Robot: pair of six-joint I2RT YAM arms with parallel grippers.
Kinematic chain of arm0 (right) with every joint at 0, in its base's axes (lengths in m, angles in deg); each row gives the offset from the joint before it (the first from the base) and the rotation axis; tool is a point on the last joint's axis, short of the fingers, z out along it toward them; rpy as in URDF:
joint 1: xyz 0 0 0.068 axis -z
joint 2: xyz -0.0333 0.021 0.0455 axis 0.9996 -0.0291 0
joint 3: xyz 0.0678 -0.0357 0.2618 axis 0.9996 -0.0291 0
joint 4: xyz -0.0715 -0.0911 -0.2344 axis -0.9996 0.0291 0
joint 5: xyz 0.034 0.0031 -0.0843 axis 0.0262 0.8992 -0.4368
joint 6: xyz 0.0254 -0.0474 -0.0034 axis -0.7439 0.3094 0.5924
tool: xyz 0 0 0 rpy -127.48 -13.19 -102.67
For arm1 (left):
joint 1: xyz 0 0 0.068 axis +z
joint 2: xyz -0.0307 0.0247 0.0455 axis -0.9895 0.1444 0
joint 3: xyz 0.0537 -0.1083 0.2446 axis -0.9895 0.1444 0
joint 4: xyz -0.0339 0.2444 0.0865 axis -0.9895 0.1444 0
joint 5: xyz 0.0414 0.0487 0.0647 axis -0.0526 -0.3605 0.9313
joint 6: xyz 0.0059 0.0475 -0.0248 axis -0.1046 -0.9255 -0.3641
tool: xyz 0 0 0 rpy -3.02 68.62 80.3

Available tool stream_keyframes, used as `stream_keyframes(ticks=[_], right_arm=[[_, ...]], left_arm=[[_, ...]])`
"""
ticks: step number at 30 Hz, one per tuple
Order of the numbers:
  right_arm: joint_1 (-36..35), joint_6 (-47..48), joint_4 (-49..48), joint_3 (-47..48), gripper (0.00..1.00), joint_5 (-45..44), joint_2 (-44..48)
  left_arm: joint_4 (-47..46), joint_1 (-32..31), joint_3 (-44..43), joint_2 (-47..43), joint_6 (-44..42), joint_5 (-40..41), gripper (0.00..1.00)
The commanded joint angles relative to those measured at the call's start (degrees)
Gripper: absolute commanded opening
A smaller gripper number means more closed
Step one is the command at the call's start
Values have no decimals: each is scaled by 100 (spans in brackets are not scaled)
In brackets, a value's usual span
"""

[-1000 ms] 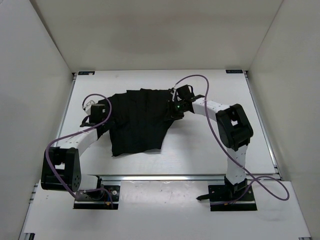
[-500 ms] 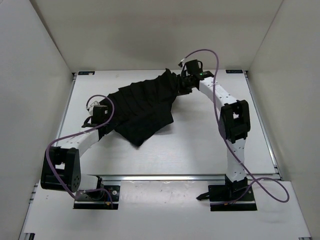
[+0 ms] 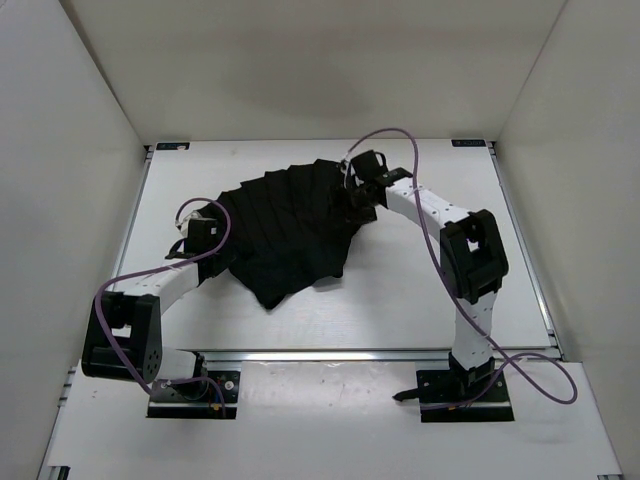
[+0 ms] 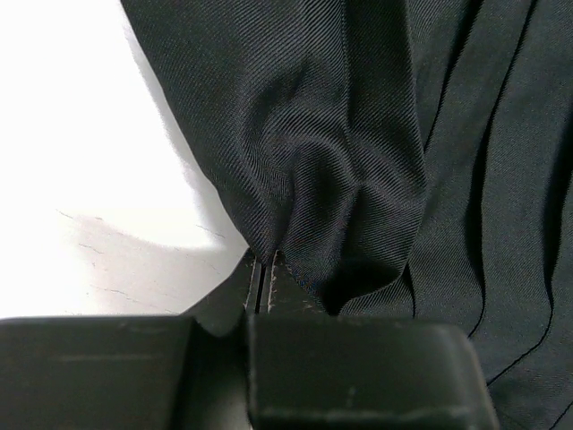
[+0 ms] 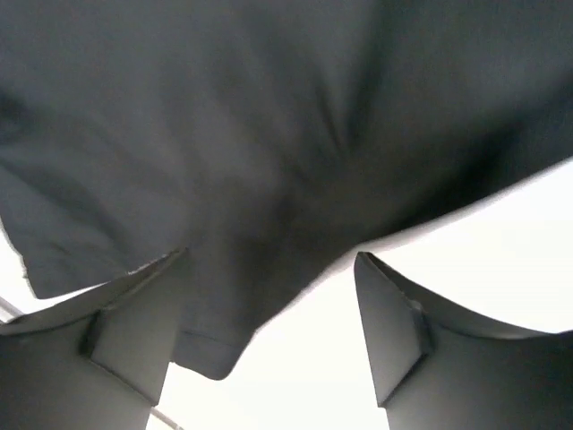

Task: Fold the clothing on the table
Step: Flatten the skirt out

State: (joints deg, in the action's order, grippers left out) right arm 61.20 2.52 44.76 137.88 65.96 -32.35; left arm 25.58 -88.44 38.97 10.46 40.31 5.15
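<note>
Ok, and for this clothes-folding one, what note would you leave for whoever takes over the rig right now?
Left gripper: shut, pinching the left edge of the clothing.
Right gripper: open at the far right corner of the clothing. The fabric lies between the spread jaws and is not gripped.
Clothing: a rumpled fan shape in the middle of the table, bunched at the left pinch.
Done: no clean fold visible yet.
Left: take a grip on the right side, bring one side over the other, and flatten it.
</note>
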Motion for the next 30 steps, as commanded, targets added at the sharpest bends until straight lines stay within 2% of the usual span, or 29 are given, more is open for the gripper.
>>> stream_keyframes(ticks=[1,3,5,7,9,10,12,18,21,23,26,27,30], right_arm=[[68,-133,-86,-694,72,-116,599],[190,-326,-368,-1483,77,165,994],[261,-476,-658,-1960,77,193,1374],[296,-468,-825,-2521,74,254,1673],[287,-537,-993,-2821,63,298,1797],[279,-625,-1037,-2927,62,402,1771],[87,-696,-1177,-2937,58,447,1648],[-379,-890,-1512,-2454,60,562,963],[-433,-898,-1415,-2190,57,605,646],[-407,-872,-1398,-2006,46,667,409],[-354,-837,-1380,-1708,6,589,260],[-310,-785,-1267,-1611,0,527,215],[-82,-565,-899,-1084,0,351,276]], left_arm=[[-7,6,-2,-21,-118,-46,0],[-16,15,-20,-4,-144,-90,0],[-24,24,-55,-4,-197,-134,0],[-50,59,-90,-4,-223,-178,0],[-6,24,-125,-3,-276,-186,1],[11,24,-151,-12,-337,-213,3],[63,-20,-187,-21,-320,-169,3],[64,-20,-143,-65,-338,-213,3],[37,-3,-134,-126,-311,-248,3],[38,6,-143,-144,-329,-239,2],[64,33,-134,-135,-338,-248,1],[99,-2,-108,-135,-355,-231,0],[134,42,-151,-144,-355,-231,0]])
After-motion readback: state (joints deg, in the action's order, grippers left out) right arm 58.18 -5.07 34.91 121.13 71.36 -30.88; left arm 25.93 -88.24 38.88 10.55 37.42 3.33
